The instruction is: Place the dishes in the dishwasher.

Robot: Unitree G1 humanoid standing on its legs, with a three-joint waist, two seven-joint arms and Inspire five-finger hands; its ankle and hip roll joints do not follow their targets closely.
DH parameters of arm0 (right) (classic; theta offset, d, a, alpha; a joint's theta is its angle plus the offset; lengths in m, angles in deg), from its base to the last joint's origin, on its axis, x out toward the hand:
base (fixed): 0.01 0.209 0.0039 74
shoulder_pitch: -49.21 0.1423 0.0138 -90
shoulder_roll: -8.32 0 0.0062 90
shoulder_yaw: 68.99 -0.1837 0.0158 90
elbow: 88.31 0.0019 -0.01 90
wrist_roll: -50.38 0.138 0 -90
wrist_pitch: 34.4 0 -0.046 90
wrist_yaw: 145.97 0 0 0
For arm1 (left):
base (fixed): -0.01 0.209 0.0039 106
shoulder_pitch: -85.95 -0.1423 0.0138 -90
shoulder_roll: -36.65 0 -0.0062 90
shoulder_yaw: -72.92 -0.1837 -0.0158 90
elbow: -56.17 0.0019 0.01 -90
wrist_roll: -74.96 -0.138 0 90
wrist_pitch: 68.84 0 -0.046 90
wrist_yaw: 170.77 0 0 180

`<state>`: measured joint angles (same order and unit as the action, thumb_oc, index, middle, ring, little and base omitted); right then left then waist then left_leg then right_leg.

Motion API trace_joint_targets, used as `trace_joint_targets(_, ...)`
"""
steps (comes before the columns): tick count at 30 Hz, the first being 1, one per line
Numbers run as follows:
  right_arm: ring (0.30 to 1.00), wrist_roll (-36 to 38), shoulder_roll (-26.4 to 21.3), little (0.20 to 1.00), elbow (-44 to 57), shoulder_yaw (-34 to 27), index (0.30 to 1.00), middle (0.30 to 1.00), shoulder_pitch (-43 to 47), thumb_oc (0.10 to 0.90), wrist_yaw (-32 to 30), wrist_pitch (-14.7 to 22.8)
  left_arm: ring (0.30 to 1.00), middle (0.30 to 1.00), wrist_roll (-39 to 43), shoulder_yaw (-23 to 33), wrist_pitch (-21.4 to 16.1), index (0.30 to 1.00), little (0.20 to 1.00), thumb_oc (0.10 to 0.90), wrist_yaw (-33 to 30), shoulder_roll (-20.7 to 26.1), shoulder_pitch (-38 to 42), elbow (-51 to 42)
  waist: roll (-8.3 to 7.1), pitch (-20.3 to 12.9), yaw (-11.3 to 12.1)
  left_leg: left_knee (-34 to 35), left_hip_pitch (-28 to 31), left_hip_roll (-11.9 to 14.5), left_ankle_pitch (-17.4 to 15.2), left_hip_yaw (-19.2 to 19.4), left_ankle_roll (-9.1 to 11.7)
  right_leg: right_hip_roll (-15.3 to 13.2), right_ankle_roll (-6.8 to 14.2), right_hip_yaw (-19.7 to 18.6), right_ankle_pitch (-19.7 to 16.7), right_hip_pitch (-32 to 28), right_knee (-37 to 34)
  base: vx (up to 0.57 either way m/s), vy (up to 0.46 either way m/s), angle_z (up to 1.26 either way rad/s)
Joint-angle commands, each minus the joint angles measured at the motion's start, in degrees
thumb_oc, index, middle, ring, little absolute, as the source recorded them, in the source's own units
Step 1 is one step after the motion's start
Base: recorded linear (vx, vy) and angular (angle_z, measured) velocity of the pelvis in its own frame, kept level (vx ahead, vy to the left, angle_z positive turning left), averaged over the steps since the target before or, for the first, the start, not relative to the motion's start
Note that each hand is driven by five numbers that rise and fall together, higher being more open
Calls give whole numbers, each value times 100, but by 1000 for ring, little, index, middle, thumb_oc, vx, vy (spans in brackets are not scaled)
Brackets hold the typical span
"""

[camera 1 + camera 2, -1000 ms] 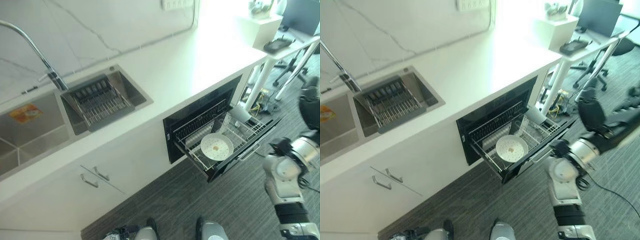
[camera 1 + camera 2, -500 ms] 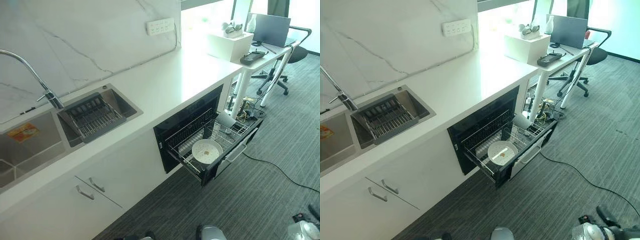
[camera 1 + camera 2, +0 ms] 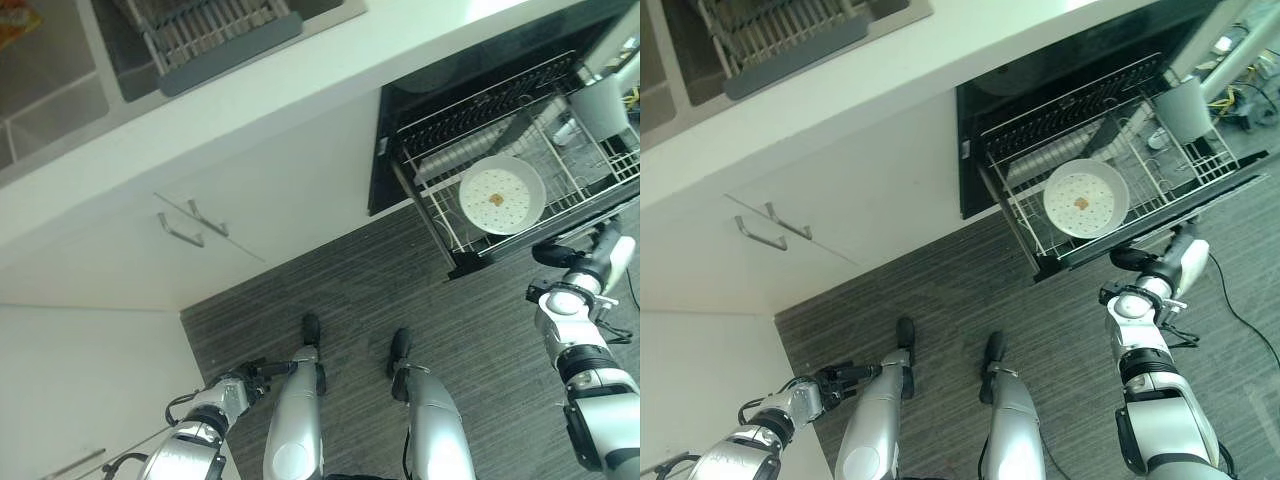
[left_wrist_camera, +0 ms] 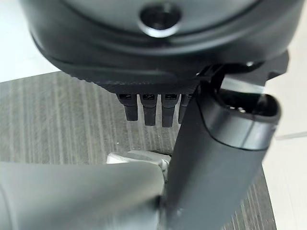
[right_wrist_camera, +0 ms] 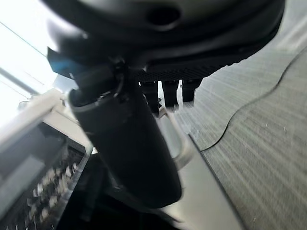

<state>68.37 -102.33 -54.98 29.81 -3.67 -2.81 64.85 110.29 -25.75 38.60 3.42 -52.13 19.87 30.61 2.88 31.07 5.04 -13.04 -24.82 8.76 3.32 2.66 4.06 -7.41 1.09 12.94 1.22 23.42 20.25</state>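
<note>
Dishwasher (image 3: 440, 90), set under the white counter (image 3: 300, 70), stands open with its wire rack (image 3: 520, 180) pulled out over the grey carpet (image 3: 400, 290). In the left eye view, a round white plate (image 3: 502, 194) lies flat in the front of the rack, face up, with a small brown speck at its centre. Being round, it has no long axis. A pale cup (image 3: 600, 105) sits tilted in the rack beyond it, mouth toward the far end as far as can be told. The rack's front edge hangs just above the right hand (image 3: 570, 252), which sits close below that edge. Bare carpet lies open between the rack and the white cabinet doors (image 3: 200, 220) with two bar handles. A sink (image 3: 60, 60) with a drying rack (image 3: 215, 30) shows at the top.

In the right eye view, the left hand (image 3: 840, 375) hangs low near the floor, well apart from the dishwasher, fingers loosely extended.

In the left wrist view, the left hand's fingers (image 4: 148, 108) point straight out over carpet, holding nothing.

In the right wrist view, the right hand's fingers (image 5: 165, 88) are relaxed and empty, with the dishwasher's pale handle (image 5: 177, 143) just past them.
</note>
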Motion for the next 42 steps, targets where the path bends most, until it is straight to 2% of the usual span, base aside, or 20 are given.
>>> trace_joint_targets(1,900,-905,-429,900,435,459,900,900,513,800,124,300,900,900,-437,-157,136,900,900,800,-194,433,-623,225,-186,-128,88,-415,269,-21,-652,-231,-231,-104,227,-123,916,-415,419,47,-100,-5)
trace_joint_targets(6,900,-1161,-594,900,490,934,900,900,1149,800,-4,226,900,900,-646,-197,17,900,900,800,-74,603,-603,258,-305,-127,284,-415,-64,-109,-588,-368,-288,-74,225,-91,933,-116,605,43,-65,8)
trace_joint_targets(15,900,-1241,-866,900,599,1388,900,900,1991,800,-108,164,900,900,-1101,-207,-15,900,900,800,-339,835,-613,290,-553,-127,611,-415,-318,-85,-581,-509,-290,12,286,178,845,-155,451,63,-71,18)
trace_joint_targets(19,900,-1267,-1025,900,717,1796,900,900,2568,800,77,-35,900,900,-1031,-92,-55,900,900,800,-485,1022,-720,267,-621,-127,825,-415,-422,-71,-564,-649,-256,56,290,315,874,-231,435,110,-55,19)
trace_joint_targets(20,900,-1010,-1018,900,673,1885,900,900,2700,800,158,-99,900,900,-1106,-72,-87,900,900,800,-437,1068,-757,282,-680,-127,889,-415,-336,-94,-702,-686,-220,36,334,298,1022,-329,482,198,-153,21)
trace_joint_targets(21,900,-711,-1009,900,514,1935,900,900,2861,800,256,-127,900,900,-1256,-53,-85,900,900,800,-356,1136,-789,257,-715,-127,1014,-415,-382,-111,-699,-768,-213,43,327,394,1020,-386,426,209,-173,17)
trace_joint_targets(23,900,-753,-979,900,182,2065,900,900,3197,800,515,-57,900,900,-1422,-34,-191,900,900,800,-326,1183,-943,220,-712,-127,1218,-415,-433,-158,-703,-909,-198,51,338,562,953,-488,254,117,-85,26)
trace_joint_targets(26,900,-775,-925,900,65,2508,900,900,3809,800,700,-174,900,900,-1444,-99,-413,900,900,800,-281,1291,-1087,36,-681,-127,1362,-415,-519,-201,-734,-963,-192,62,422,664,727,-566,-196,32,64,17)
trace_joint_targets(30,900,-656,-1000,900,185,2684,900,900,4339,800,849,-348,900,900,-865,-18,-277,900,900,800,-397,1355,-1225,-113,-940,-127,1399,-415,-488,-244,-856,-864,-154,-49,605,645,613,-510,-306,-13,18,-8)
trace_joint_targets(32,900,-614,-1017,900,218,2730,900,900,4360,800,920,-434,900,900,-806,14,-305,900,900,800,-367,1358,-1242,-132,-997,-127,1409,-415,-463,-238,-891,-826,-150,-68,636,649,617,-519,-306,-24,-12,7)
trace_joint_targets(35,900,-178,-985,900,219,2584,900,900,4181,800,990,-464,900,900,-771,119,-605,900,900,800,-172,1320,-1261,-249,-1100,-127,1417,-415,-395,-179,-975,-716,-124,-118,726,661,618,-553,-306,-94,-26,1)
trace_joint_targets(36,900,132,-1006,900,220,2459,900,900,4095,800,1064,-422,900,900,-598,119,-947,900,900,800,2,1250,-1260,-306,-1107,-127,1420,-415,-510,-189,-818,-697,-159,-154,685,737,511,-481,-306,-172,19,-1)
trace_joint_targets(37,900,288,-1007,900,213,2298,900,900,3969,800,1283,-351,900,900,-420,152,-1243,900,900,800,199,1189,-1306,-396,-1102,-127,1416,-415,-470,-174,-853,-680,-151,-155,699,745,541,-531,-306,-181,46,0)
trace_joint_targets(38,900,430,-955,900,269,2108,900,900,3718,800,1501,-153,900,900,-391,184,-1327,900,900,800,254,1124,-1312,-653,-1079,-127,1389,-415,-404,-151,-902,-629,-143,-160,713,750,582,-598,-306,-82,65,3)
trace_joint_targets(41,900,-620,-560,900,720,1727,900,900,2559,800,1967,123,900,900,-191,13,-1423,900,900,800,94,914,-1129,-1313,-944,-140,1233,-415,-104,-65,-957,-418,-105,-231,743,773,658,-895,-306,-99,107,5)
trace_joint_targets(42,900,-557,-478,900,897,1760,900,900,2208,800,1924,156,900,900,-311,-53,-1414,900,900,800,-4,902,-1172,-1368,-924,-169,1203,-415,-60,-36,-967,-387,-89,-241,737,785,675,-945,-306,-93,58,-5)
